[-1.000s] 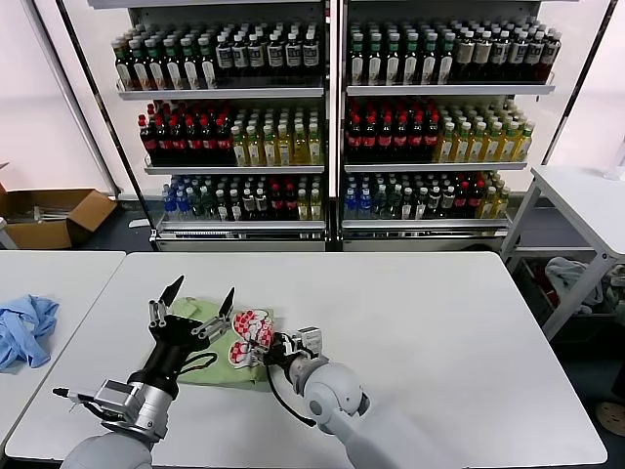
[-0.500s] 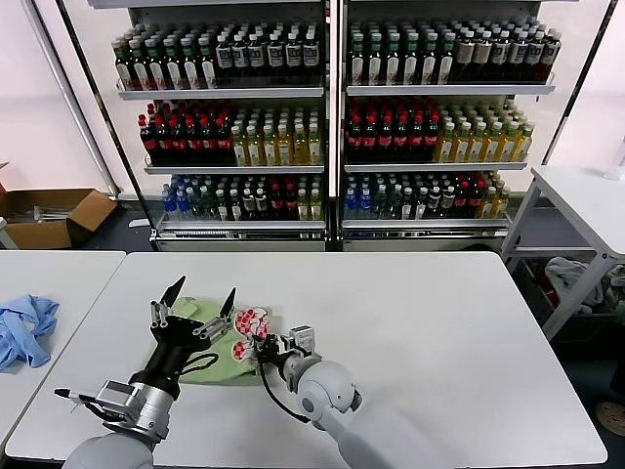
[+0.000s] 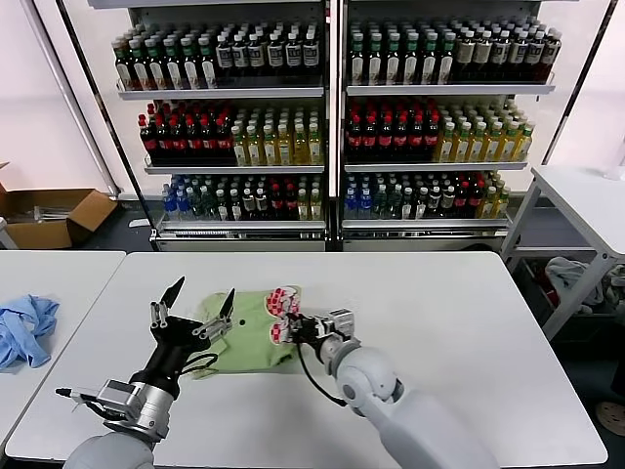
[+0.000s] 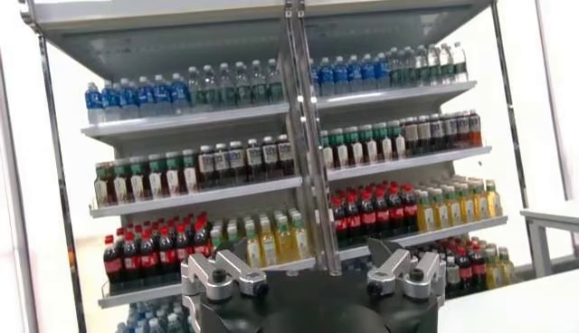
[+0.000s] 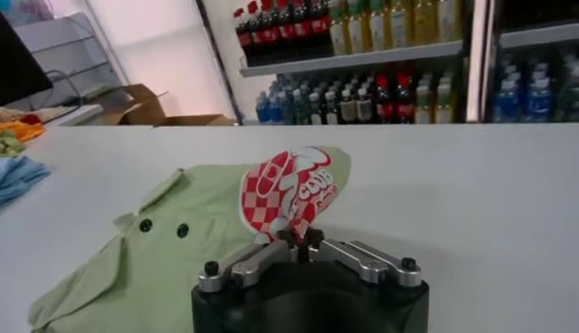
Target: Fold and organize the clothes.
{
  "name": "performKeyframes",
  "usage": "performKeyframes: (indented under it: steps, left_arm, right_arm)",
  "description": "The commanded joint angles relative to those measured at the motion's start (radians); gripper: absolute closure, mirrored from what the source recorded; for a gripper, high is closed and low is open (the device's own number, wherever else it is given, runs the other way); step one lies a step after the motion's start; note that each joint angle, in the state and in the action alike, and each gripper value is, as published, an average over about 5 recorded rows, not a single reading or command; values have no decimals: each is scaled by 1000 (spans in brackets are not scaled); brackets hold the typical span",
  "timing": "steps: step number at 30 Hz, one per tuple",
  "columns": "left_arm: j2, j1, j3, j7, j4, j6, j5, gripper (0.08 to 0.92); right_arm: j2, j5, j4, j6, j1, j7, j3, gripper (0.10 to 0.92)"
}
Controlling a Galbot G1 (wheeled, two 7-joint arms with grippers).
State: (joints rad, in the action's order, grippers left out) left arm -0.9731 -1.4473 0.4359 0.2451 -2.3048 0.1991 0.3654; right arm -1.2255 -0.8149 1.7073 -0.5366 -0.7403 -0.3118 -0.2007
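Note:
The light green shirt lies on the white table in front of me, and its red-and-white patch is lifted at its right edge. My right gripper is shut on that edge by the patch. The right wrist view shows the shirt, its two dark buttons, the patch and the gripper pinching the cloth. My left gripper is open and empty, held above the shirt's left part with its fingers pointing forward; in the left wrist view the gripper faces the shelves.
A light blue garment lies on a separate table at the left. Shelves of bottles stand behind the table. A cardboard box sits on the floor at the far left, and another white table stands at the right.
My right gripper has moved right and away from me with the patch edge in it, dragging the whole shirt along. The left arm has not moved.

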Motion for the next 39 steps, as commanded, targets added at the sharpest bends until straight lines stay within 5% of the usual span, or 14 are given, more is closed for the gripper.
performKeyframes:
  steps: [1, 7, 14, 19, 30, 39]
  left_arm:
    - [0, 1, -10, -1, 10, -2, -4, 177]
    - [-5, 6, -24, -2, 15, 0, -10, 177]
    - [-3, -3, -23, 1, 11, 0, -10, 177]
    - [-4, -14, -28, 3, 11, -8, -15, 177]
    - [31, -66, -36, 64, 83, -101, -8, 177]
    - [83, -162, -36, 100, 137, -250, 1, 177]
  right_arm:
    - [174, 15, 89, -15, -89, 65, 166, 892]
    - [197, 97, 69, -39, -91, 135, 196, 855]
    - [260, 147, 101, -42, -107, 251, 242, 661]
    - [309, 190, 199, 4, -181, 190, 345, 513]
    - [353, 312, 564, 407, -911, 24, 880, 222]
    - [220, 540, 589, 857, -1306, -44, 887, 203]
